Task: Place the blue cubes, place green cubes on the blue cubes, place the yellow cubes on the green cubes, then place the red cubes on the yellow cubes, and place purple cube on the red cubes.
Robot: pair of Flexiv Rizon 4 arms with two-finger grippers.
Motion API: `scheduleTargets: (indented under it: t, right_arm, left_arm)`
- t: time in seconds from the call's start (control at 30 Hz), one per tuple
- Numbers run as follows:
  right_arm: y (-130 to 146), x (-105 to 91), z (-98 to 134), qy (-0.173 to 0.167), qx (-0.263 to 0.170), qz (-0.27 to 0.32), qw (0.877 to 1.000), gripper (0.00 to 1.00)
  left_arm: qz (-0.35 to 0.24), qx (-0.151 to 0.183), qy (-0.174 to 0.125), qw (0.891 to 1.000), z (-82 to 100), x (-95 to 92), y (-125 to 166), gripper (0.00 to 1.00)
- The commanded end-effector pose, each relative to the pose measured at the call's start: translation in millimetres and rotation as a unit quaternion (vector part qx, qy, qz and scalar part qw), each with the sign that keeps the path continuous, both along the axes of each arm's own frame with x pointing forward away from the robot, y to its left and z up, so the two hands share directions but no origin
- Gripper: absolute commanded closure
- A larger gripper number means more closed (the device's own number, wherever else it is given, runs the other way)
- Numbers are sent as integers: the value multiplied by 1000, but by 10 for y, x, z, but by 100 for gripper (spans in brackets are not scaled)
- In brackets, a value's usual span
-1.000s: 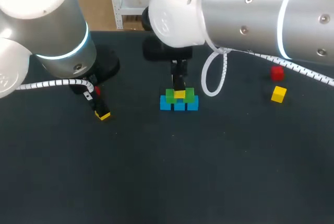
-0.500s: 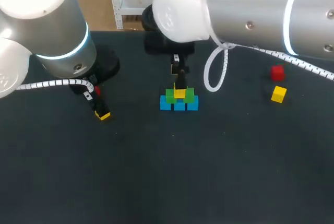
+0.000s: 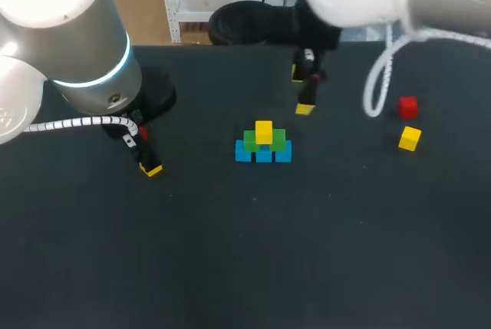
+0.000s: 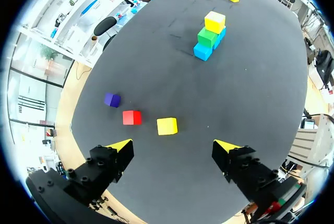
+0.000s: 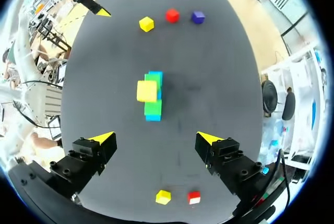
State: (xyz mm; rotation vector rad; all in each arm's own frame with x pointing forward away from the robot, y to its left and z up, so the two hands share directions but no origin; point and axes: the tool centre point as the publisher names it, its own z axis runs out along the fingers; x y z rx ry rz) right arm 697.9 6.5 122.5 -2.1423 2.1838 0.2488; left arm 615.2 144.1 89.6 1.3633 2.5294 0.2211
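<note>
Yellow cube [image 3: 263,131] sits atop two green cubes [image 3: 278,143] on the blue cubes [image 3: 263,156]; my right jaws and left jaws stand spread, holding nothing.

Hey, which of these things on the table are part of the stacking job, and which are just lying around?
Part of the job, already stacked: blue cubes, green cubes, top yellow cube.

Lying loose, but also part of the job: purple cube, left red cube, left yellow cube, right red cube, right yellow cube.
</note>
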Motion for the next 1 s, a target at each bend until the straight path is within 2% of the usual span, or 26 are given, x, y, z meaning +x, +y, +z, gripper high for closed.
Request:
scheduleTargets:
  t: [0.03,0.23,0.47,0.77,1.0]
  right_arm:
    - [-181,-7,-116,-52,67,-4,996,0]
    - [-128,162,-231,-37,71,27,996,0]
    - [12,226,-182,-45,51,65,996,0]
    - [188,97,-75,-36,37,73,996,0]
    - [322,-25,-205,-21,26,55,998,0]
  left_arm:
    - [-2,-1,2,1000,2,14,8,0]
    - [-2,-1,2,1000,2,14,8,0]
    - [-2,-1,2,1000,2,14,8,0]
    - [-2,-1,2,1000,2,14,8,0]
    - [-2,-1,2,1000,2,14,8,0]
